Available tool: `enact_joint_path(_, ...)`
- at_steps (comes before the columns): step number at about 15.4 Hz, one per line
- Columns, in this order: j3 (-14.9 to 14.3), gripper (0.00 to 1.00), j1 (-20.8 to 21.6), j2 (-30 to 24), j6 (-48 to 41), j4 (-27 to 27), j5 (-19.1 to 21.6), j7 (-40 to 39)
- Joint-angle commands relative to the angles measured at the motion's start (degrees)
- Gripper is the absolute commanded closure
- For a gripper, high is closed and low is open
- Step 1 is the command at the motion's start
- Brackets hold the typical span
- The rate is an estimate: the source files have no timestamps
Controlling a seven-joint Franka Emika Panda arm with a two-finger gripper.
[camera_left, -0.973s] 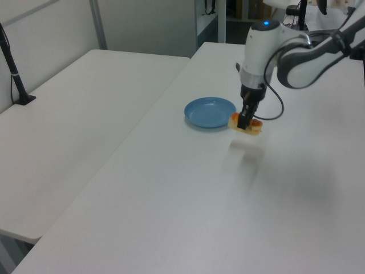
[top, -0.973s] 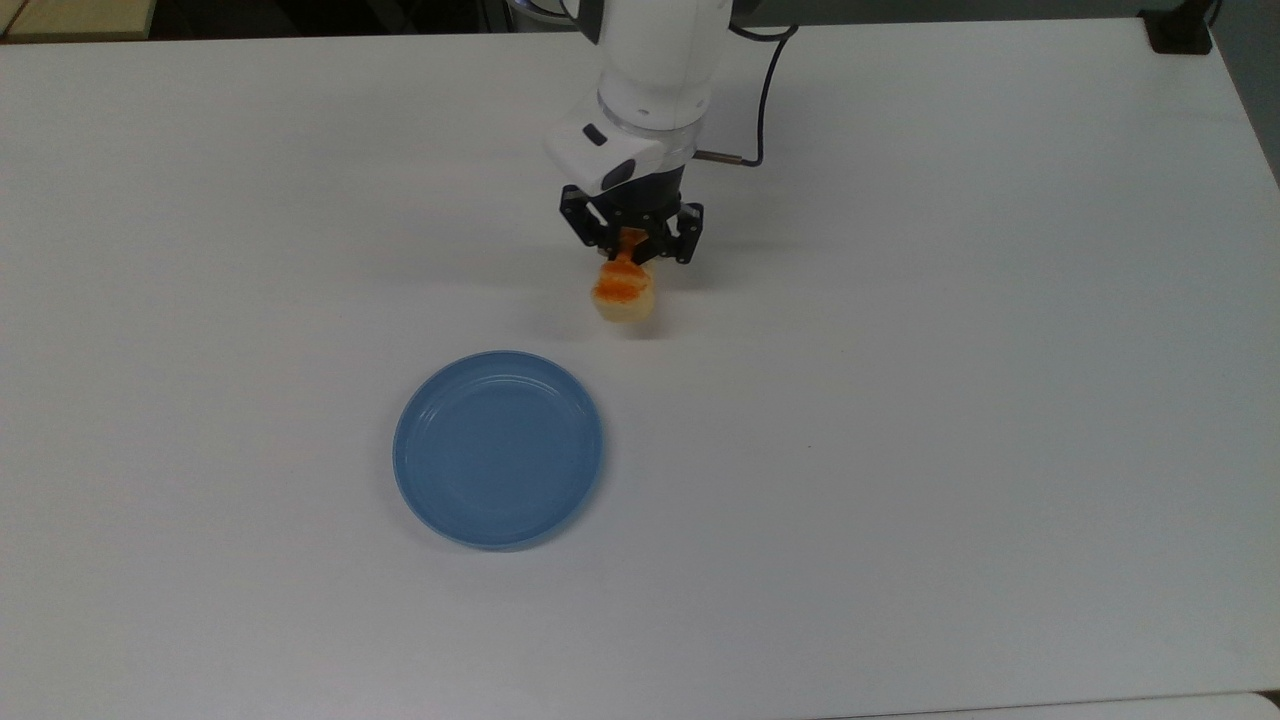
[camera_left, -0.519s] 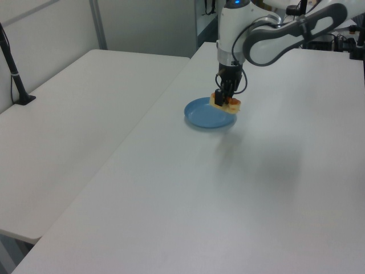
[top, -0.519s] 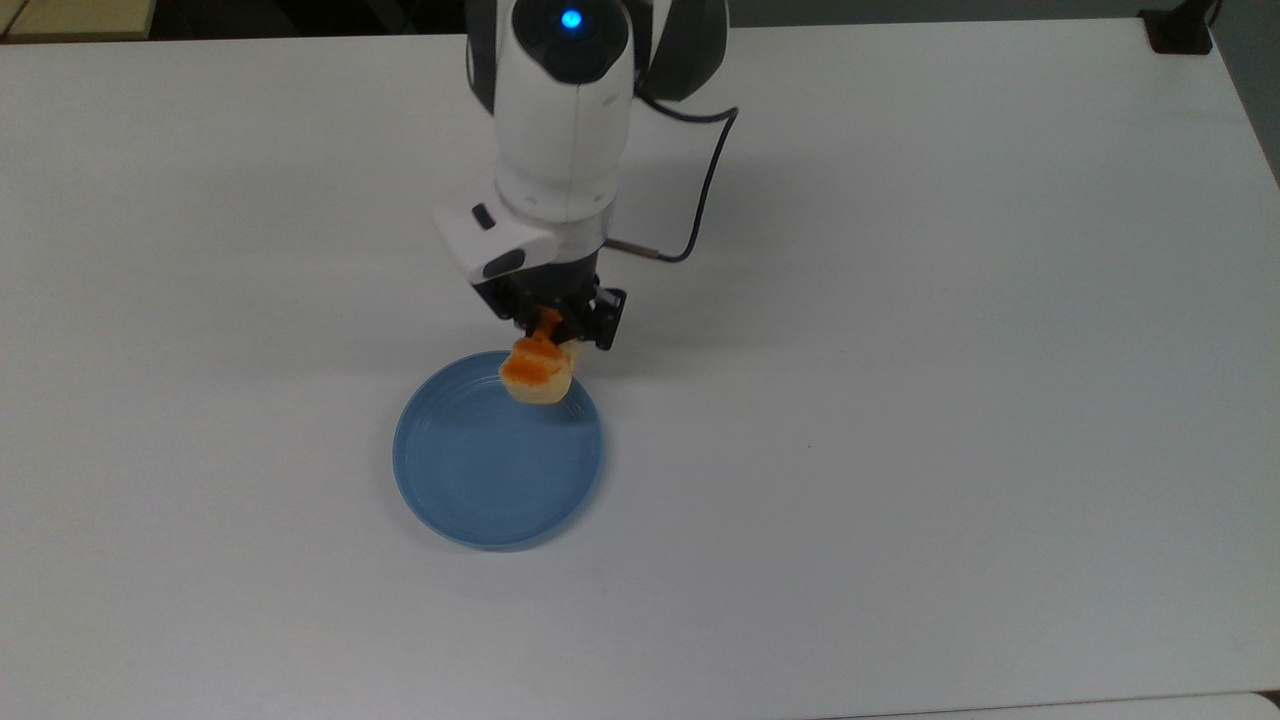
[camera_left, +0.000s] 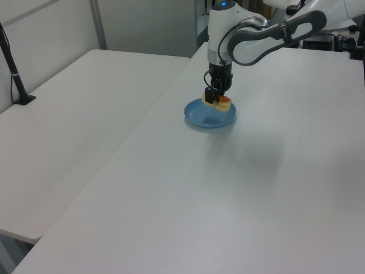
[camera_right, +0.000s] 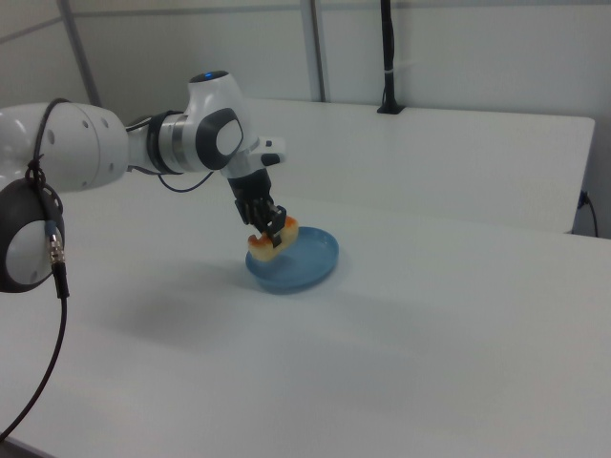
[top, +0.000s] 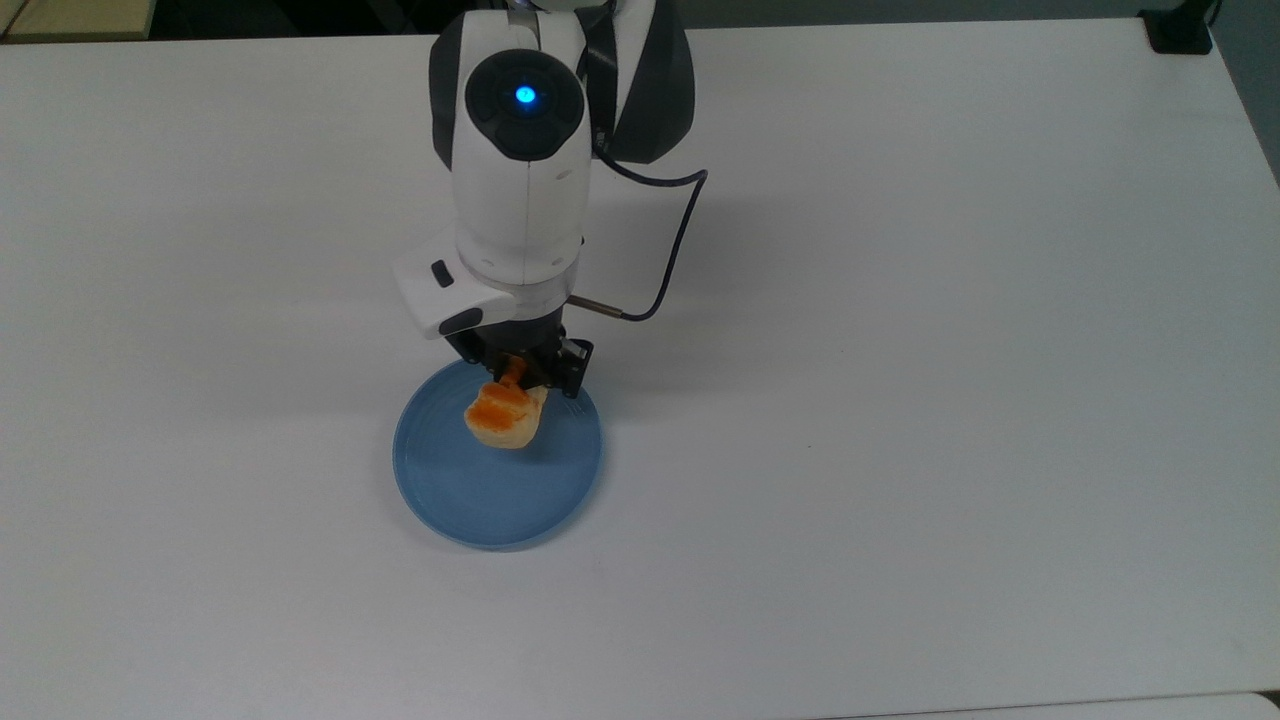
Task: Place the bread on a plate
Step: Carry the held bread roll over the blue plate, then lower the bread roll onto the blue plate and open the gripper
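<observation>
Bread (top: pixel 503 419): clamped in gripper (top: pixel 520 378) jaws, above plate (top: pixel 480 510), off-centre toward the arm. Step: placing. Next, probably: lower onto plate, release.

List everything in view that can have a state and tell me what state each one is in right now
gripper: shut on the bread, above the plate.
bread: held in the gripper, over the plate's inside; whether it touches the plate cannot be told.
plate: flat on the white table, right side up, nothing lying loose in it.
table: bears the plate.
</observation>
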Motion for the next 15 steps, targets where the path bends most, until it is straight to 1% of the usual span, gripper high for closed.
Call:
enact_joint_path(1,-1.4,0.81,0.9,5.0,-3.7,7.4,0.0,0.0)
enact_joint_path(3,-2.1,0.81,1.0,6.0,-3.3,7.8,0.0,-0.1)
enact_joint_path(7,-2.2,0.81,1.1,8.1,-2.9,8.9,-0.1,0.0)
enact_joint_path(8,-2.2,0.8,1.6,8.6,-2.9,9.0,-0.1,0.2)
enact_joint_path(9,-2.2,0.74,1.8,8.6,-2.9,9.0,-0.2,0.3)
enact_joint_path(10,-2.2,0.5,1.8,8.7,-2.9,9.0,-0.2,0.7)
enact_joint_path(11,-2.2,0.31,1.8,8.7,-2.8,9.0,-0.2,1.0)
enact_joint_path(12,-2.2,0.15,1.8,8.7,-2.8,9.0,-0.3,1.3)
enact_joint_path(14,-2.4,0.02,1.9,8.7,-2.9,8.9,-0.6,1.3)
enact_joint_path(15,-2.4,0.0,1.9,8.6,-2.8,8.9,-0.6,1.2)
